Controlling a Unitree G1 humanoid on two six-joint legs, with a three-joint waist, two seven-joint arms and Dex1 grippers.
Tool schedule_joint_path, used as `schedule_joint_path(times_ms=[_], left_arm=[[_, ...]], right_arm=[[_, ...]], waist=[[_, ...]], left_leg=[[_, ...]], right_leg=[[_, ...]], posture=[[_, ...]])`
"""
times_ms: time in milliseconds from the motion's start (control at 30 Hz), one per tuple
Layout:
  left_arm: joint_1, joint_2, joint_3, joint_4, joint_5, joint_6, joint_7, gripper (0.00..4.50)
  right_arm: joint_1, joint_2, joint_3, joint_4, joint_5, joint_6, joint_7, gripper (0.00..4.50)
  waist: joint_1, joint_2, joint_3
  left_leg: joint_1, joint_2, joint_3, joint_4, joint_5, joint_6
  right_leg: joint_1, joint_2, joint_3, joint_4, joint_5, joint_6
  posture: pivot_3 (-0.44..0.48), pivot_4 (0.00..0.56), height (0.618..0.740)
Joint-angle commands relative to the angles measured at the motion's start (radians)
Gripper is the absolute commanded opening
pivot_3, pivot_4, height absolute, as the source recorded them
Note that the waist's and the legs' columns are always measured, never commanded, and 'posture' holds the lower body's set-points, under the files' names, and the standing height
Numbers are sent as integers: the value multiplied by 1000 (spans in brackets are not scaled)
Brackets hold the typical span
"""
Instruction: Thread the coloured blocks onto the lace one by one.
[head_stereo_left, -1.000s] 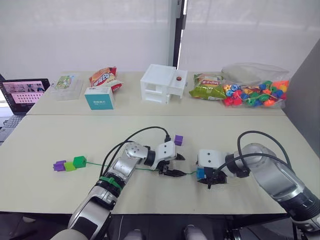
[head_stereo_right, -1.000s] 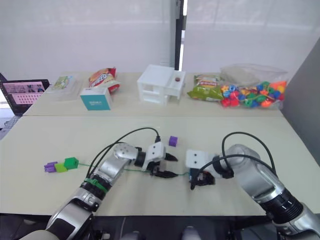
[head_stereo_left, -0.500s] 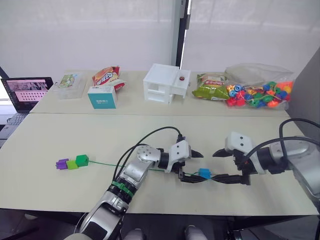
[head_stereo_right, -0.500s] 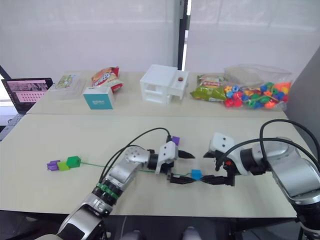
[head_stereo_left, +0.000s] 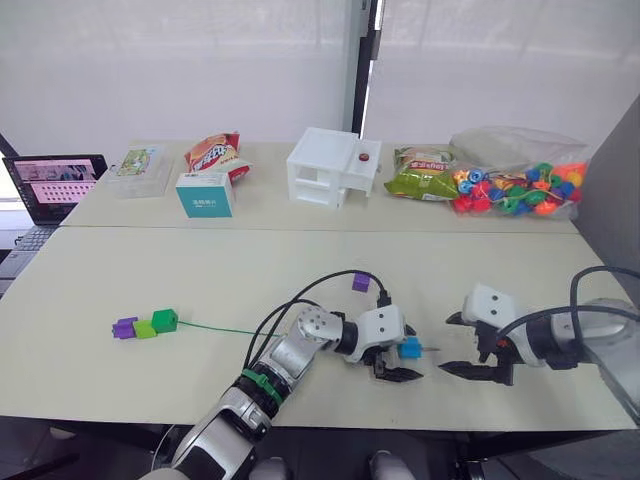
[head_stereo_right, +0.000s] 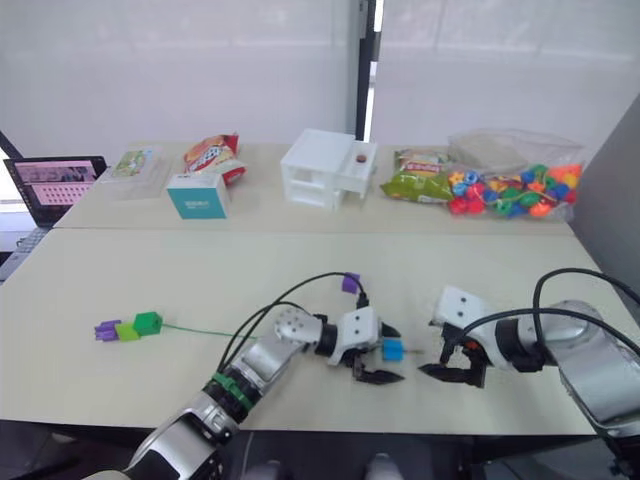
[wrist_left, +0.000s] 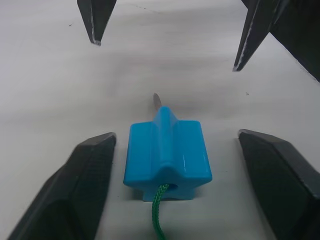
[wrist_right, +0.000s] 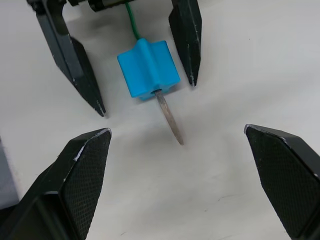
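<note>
A blue block (wrist_left: 167, 155) lies on the table, threaded on the green lace (wrist_left: 159, 220), whose grey tip (wrist_right: 170, 120) sticks out of its far side. My left gripper (head_stereo_left: 408, 358) is open, one finger on each side of the block and not touching it. Facing it, my right gripper (head_stereo_left: 447, 345) is open, just beyond the tip. Far along the lace (head_stereo_left: 225, 329) sit a purple block (head_stereo_left: 124, 328), a lime block (head_stereo_left: 144, 329) and a green block (head_stereo_left: 164, 320). Another purple block (head_stereo_left: 360, 283) lies loose behind my left gripper.
A laptop stands beyond the table's left edge. On the back table stand a clear box (head_stereo_left: 140, 170), a teal box (head_stereo_left: 207, 194), snack bags (head_stereo_left: 212, 152), a white box (head_stereo_left: 330, 167) and a bag of bright beads (head_stereo_left: 515, 185). A black cable (head_stereo_left: 320, 290) loops over my left arm.
The blue block left my right gripper and now sits on the lace. My left gripper slid right to straddle it. My right gripper drew back to the right, off the lace tip.
</note>
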Motion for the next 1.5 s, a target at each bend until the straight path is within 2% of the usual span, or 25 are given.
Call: schedule_joint_path(times_ms=[33, 100, 167, 333, 433, 800, 933, 1167, 1333, 1500], left_arm=[[-3, 3, 1, -39, -17, 7, -19, 2418], [0, 6, 2, -44, -15, 9, -21, 1753], [1, 8, 2, -46, -14, 11, -22, 1430], [8, 16, 0, -59, -13, 23, -24, 1428], [10, 17, -3, -65, -12, 27, -23, 1428], [10, 19, -1, -65, -6, 17, -9, 1427], [3, 43, 29, -51, -17, 6, -18, 1427], [-22, 175, 109, -37, -67, 31, -96, 1427], [29, 385, 196, -59, -125, 0, -223, 1427], [97, 550, 255, -55, -152, -43, -281, 1427]], right_arm=[[-11, 6, 56, 17, -59, -111, -9, 4500], [-18, 8, 80, 41, -86, -145, -13, 4500], [-27, 7, 101, 67, -107, -174, -15, 4500], [-69, 25, 142, 104, -125, -194, 2, 4500], [-82, 33, 147, 105, -120, -177, 12, 3689], [-77, 51, 166, 93, -117, -129, 33, 26], [-84, 53, 169, 94, -117, -123, 41, 0], [-118, 55, 194, 105, -123, -134, 69, 0], [-167, 59, 220, 126, -130, -140, 90, 0], [-194, 66, 232, 141, -136, -144, 101, 0]], waist=[[-1, 0, 0], [-1, 0, 0], [-1, 0, 0], [-2, 0, 0], [-3, 0, 0], [-2, 0, 0], [-2, 0, 0], [-14, 0, 0], [-25, 0, 0], [-34, 1, 0]], left_leg=[[0, 0, 0, 0, 0, 0], [0, 0, 0, 0, 0, 0], [0, 0, 0, 0, 0, 0], [0, 0, 0, 0, 0, -1], [0, 0, 0, 0, 0, -1], [0, 0, 0, 0, 0, -1], [0, 0, 0, 0, 0, 0], [0, 0, 0, 0, 0, -1], [1, 0, -1, 0, 0, 0], [2, 1, -1, -1, 0, 0]], right_leg=[[0, 0, 0, 0, 0, 0], [0, 0, 0, 0, 0, 0], [0, 0, 0, 0, 0, 0], [0, 0, 0, 0, 0, 0], [0, 0, 0, 0, 0, 0], [0, 0, 0, 0, 0, 0], [0, 0, 0, 0, 0, 0], [0, 0, 0, 1, 0, 0], [-1, 0, 0, 2, 0, 0], [-1, 1, 0, 3, 0, 0]], posture=[[0, 150, 740], [0, 150, 740], [0, 150, 740], [0, 150, 740], [0, 150, 740], [0, 150, 740], [0, 150, 740], [0, 150, 740], [0, 150, 740], [0, 150, 740]])
